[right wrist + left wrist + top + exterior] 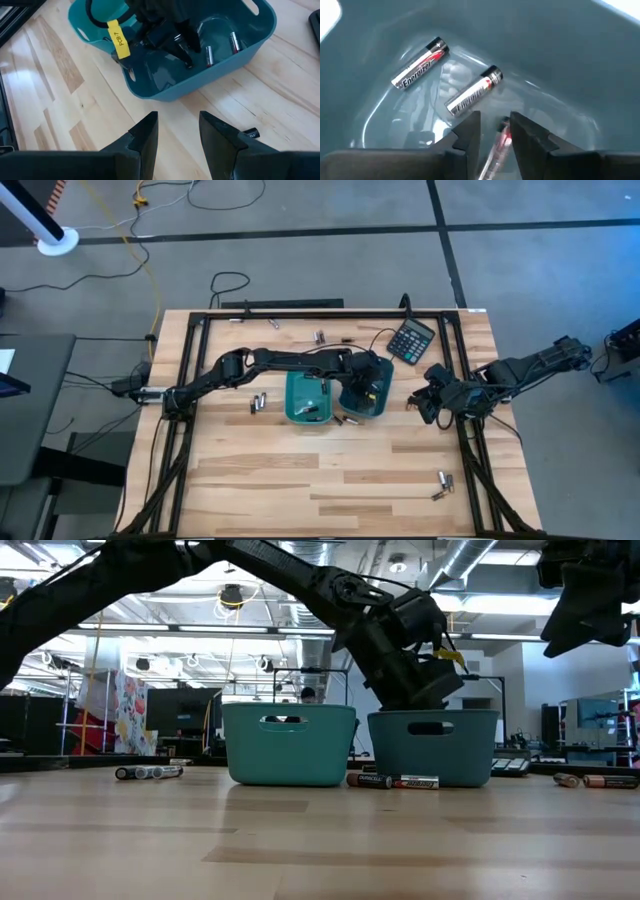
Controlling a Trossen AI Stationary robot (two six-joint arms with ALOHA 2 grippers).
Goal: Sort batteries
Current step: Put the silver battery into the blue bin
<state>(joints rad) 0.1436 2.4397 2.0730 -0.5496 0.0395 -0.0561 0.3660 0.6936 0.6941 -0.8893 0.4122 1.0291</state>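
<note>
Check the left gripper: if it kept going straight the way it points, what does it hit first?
The left gripper points down into the right-hand teal tray. A battery sits between its fingers; whether gripped is unclear. Straight on, that battery probably meets the tray floor first, beside another battery. Depth is uncertain.

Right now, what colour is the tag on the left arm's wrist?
Yellow, with dark lettering; the tag shows best in the right wrist view.

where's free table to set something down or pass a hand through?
Free: the wide front strip of the table, bare except for three batteries near its right corner; also the left side beside the loose batteries. Crowded: the middle, with both teal trays, the left gripper in the right-hand tray, and the calculator behind.
</note>
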